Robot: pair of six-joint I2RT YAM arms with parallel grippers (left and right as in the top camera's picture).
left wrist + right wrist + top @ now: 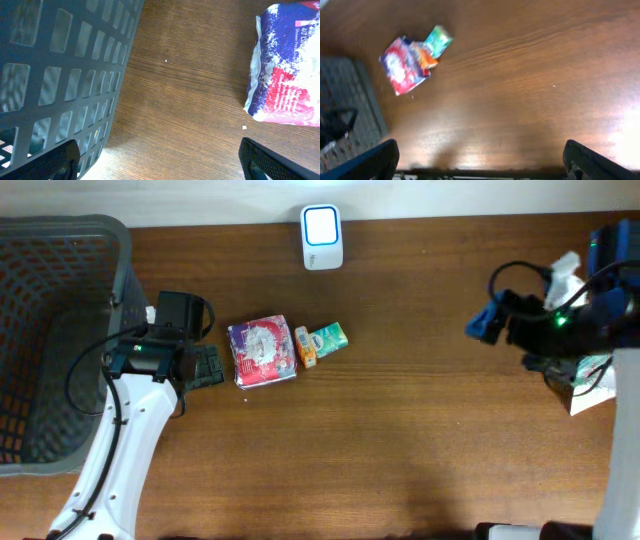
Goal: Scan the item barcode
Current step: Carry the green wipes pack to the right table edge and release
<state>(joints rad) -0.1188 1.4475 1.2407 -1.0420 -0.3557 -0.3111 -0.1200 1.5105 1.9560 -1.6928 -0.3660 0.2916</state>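
Left tool [159, 161] wide open, empty, between basket [70, 225] and packet [262, 350]. Right tool [481, 165] also open, empty, well apart at far right. Packet flat on tabletop [420, 440], mid-left; orange pack [305, 346] against its right edge, green box [329, 338] just beside that; scanner [322, 235] beyond. Probably light, soft, crinkly film, a bit slippery. Best pinched across opposite edges, gently. Barcode not visible.
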